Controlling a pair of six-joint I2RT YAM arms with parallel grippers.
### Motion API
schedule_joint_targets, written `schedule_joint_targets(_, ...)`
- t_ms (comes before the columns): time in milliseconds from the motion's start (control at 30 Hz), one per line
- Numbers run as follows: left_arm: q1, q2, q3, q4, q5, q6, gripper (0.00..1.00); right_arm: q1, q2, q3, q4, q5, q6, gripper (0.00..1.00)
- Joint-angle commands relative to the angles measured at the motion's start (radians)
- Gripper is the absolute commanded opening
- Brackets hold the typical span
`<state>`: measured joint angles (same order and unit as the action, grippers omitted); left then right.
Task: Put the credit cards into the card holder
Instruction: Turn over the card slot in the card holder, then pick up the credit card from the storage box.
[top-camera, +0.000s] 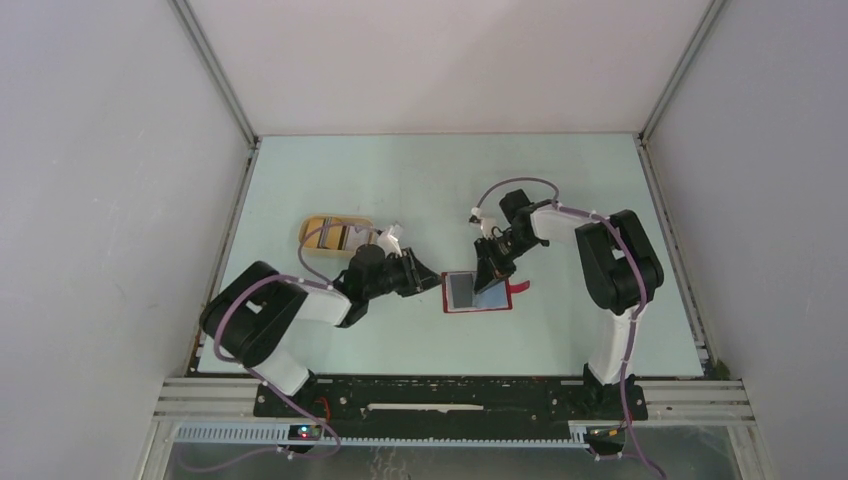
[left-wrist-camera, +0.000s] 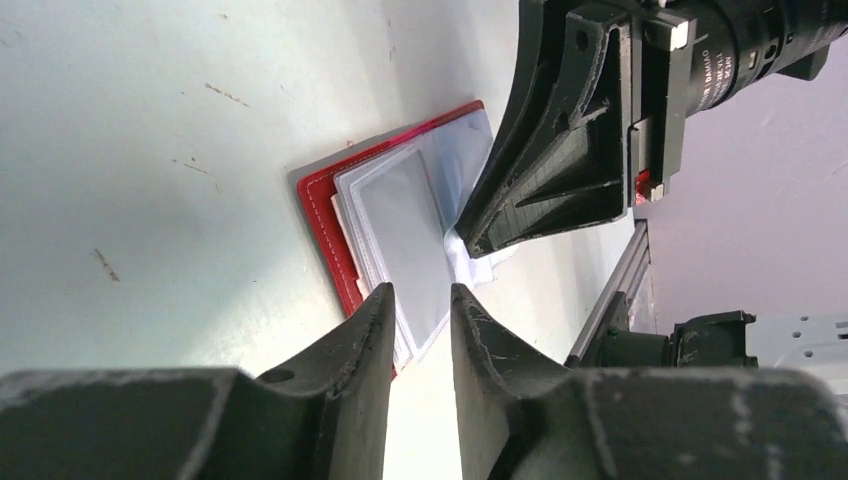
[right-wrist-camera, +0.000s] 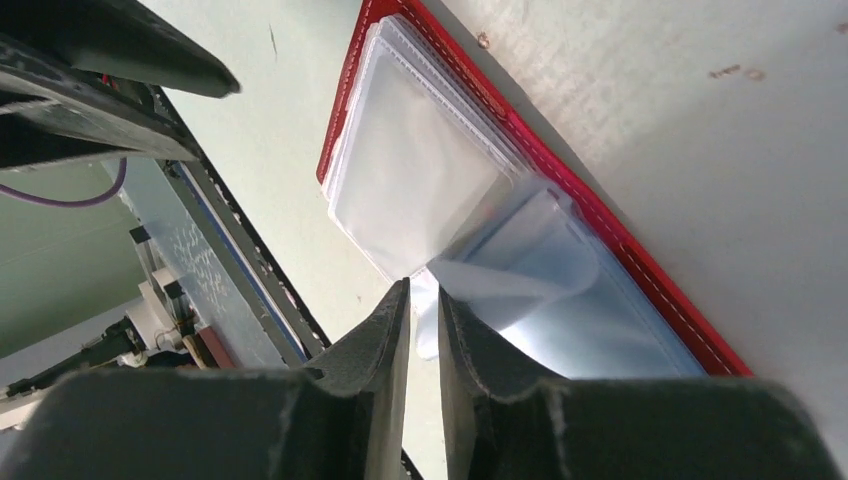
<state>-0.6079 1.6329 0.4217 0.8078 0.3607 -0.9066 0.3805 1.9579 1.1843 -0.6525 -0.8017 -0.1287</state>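
**Wallet's lying open, cards not in it yet**

Pale green table (top-camera: 400, 180) boxed in by plain white walls (top-camera: 110, 150), nothing fancy. The red wallet (top-camera: 462, 292) lies flat and open around the middle of the table, a bit toward the near edge. Its grey and pale-blue insides face up and the little red tab (top-camera: 519, 288) sticks out on its right side.

The left gripper (top-camera: 432, 279) sits just left of the wallet, low to the table and pointing at it. From its own camera the fingers (left-wrist-camera: 365, 330) are spread a bit with nothing between them, and you can see the wallet's near edge through the gap.

The right gripper (top-camera: 492, 275) comes down on the wallet from the far right corner. In its wrist view the fingertips (right-wrist-camera: 395, 310) are almost together, with the corner of a clear sleeve (right-wrist-camera: 520, 270) pinched between them and lifted off the pale-blue page. The rest of the sleeve stack lies flat on the other half of the wallet.

The cards (top-camera: 340, 237) are well to the left of the wallet and further back, sitting in a tan oval tray (top-camera: 312, 235). I can make out dark and light stripes there but can't count them. There's a greyish panel in the top sleeve; can't tell if that's a card.
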Motion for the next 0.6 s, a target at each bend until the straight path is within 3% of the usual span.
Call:
schedule_joint_targets(0, 0.006, -0.107, 0.005, -0.143, -0.063, 0.124, 0.33, -0.021, -0.079, -0.004, -0.032, 0.004, -0.065, 0.25)
schedule_joint_targets(333, -0.047, 0.023, 0.175, -0.133, 0.033, 0.118, 0.22, -0.081, -0.089, -0.004, -0.054, -0.013, -0.089, 0.25)
schedule_joint_targets(567, -0.079, 0.124, 0.280, -0.154, 0.057, 0.127, 0.21, -0.128, -0.107, -0.003, -0.063, -0.045, -0.104, 0.25)
